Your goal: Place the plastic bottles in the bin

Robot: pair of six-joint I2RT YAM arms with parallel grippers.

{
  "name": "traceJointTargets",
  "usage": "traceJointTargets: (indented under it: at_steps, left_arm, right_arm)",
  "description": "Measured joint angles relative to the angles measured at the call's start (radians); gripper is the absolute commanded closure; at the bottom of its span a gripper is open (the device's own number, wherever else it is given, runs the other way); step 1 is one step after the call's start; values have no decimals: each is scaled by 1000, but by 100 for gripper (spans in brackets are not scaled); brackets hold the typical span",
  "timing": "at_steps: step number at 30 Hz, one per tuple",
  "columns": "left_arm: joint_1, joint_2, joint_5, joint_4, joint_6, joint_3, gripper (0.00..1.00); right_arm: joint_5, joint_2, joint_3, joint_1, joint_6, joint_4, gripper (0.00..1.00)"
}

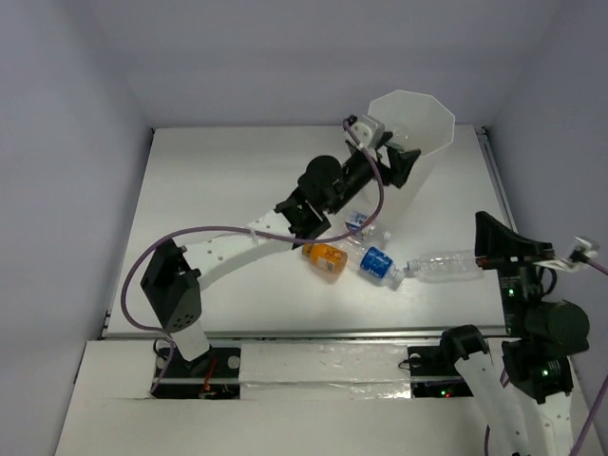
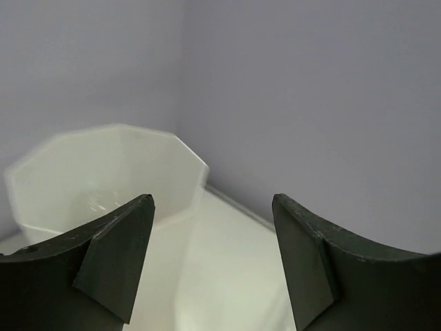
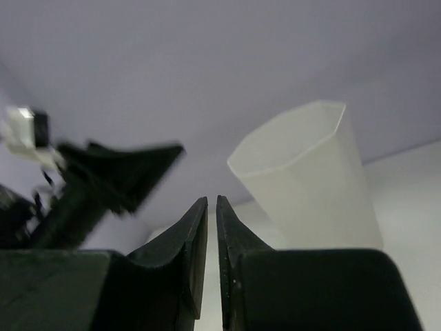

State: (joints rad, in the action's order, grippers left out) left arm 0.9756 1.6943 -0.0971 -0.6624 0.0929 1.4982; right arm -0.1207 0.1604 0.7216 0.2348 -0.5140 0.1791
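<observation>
The left arm reaches from its base at the near left diagonally across the table (image 1: 218,190) to the far right. The left gripper (image 2: 212,207) hangs at the near side of the bin (image 1: 418,119), its jaws apart with nothing between them. Its wrist view looks over the octagonal rim, and something glints inside, though I cannot tell what.

Under the middle of that arm lies a small clear bottle with a blue-and-white label (image 1: 358,220), partly hidden by the links. In front of it sit three more bottles in a loose row. The orange bottle (image 1: 326,258) is just beside the blue-labelled bottle (image 1: 380,265), whose cap end meets the long clear bottle (image 1: 445,267). All lie on their sides, outside the bin.

At the far right the right gripper (image 3: 212,207) is closed on nothing, close to the clear bottle's outer end.

The step now is probably to fetch another bottle. To do it well:
- Lift the left gripper off the rim first, so the light bin does not tip.
- Come down on the orange bottle with the jaws across its body — not along it.
- Approach from the left side, away from its neighbour, so nothing rolls.
</observation>
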Motion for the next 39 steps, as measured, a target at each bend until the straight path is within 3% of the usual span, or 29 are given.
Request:
traceJointTargets:
  at_steps: [4,6,8,13,19,28,37,39]
  left_arm:
    - [81,13,83,36,-48,-87,30]
    - [126,64,126,63,-86,-87,19]
    - [161,137,179,105,-115,-69,9]
    - [179,373,300,225,-153,97,3]
    - [175,658,384,401,-187,446,1]
    - [190,924,399,546,-190,843,1]
    - [190,1001,371,648,-178,882,3]
    - [190,1017,365,660,-169,882,10]
  right_arm:
    - [-60,-28,83,0,5,-7,78]
    - [-74,-30,101,0,5,-7,73]
    - [-84,-30,108,0,-1,-4,58]
    - [-105,-30,116,0,-6,18,34]
    - [-104,-30,157,0,-7,23,34]
    - [-38,10,161,0,-7,23,35]
    - [14,19,158,0,-19,12,36]
    - [28,19,150,0,-26,0,37]
